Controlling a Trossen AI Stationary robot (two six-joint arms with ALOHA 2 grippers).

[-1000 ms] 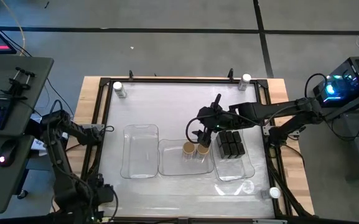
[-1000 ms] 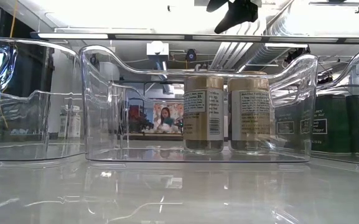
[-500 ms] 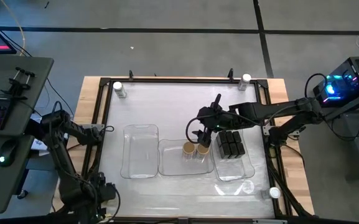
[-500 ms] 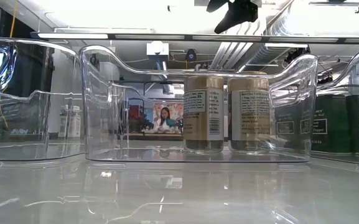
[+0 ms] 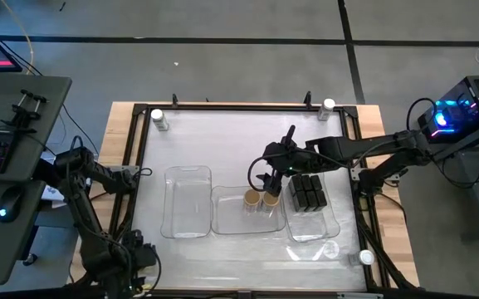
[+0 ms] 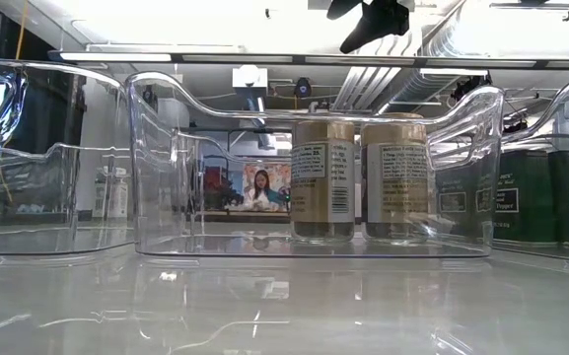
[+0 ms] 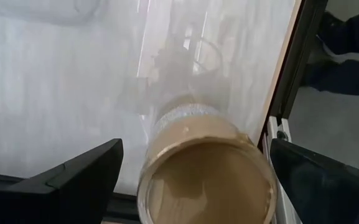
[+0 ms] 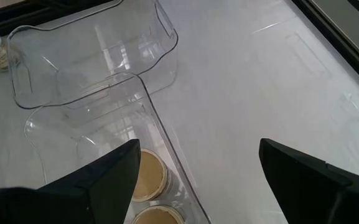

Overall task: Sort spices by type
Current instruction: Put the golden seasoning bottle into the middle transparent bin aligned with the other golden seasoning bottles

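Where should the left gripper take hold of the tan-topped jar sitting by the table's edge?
Likely the round side wall just under the tan lid, coming straight down. The tan-topped jar stands upright, and the open left gripper straddles it, one finger on each side. The right gripper waits over the middle tray.

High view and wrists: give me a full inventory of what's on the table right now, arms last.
Trays: three, clear, side by side mid-table; the left one is empty.
Tan-topped jars: two, in the middle tray; a third by the table's edge.
Black boxes: one block, count unclear, in the right tray.
White-lidded jars: three, clear, at table corners.
Table: one, whitish top, wood frame.
Right claw: open, above the middle tray's far edge.
Left claw: open, fingers either side of the third tan-topped jar.
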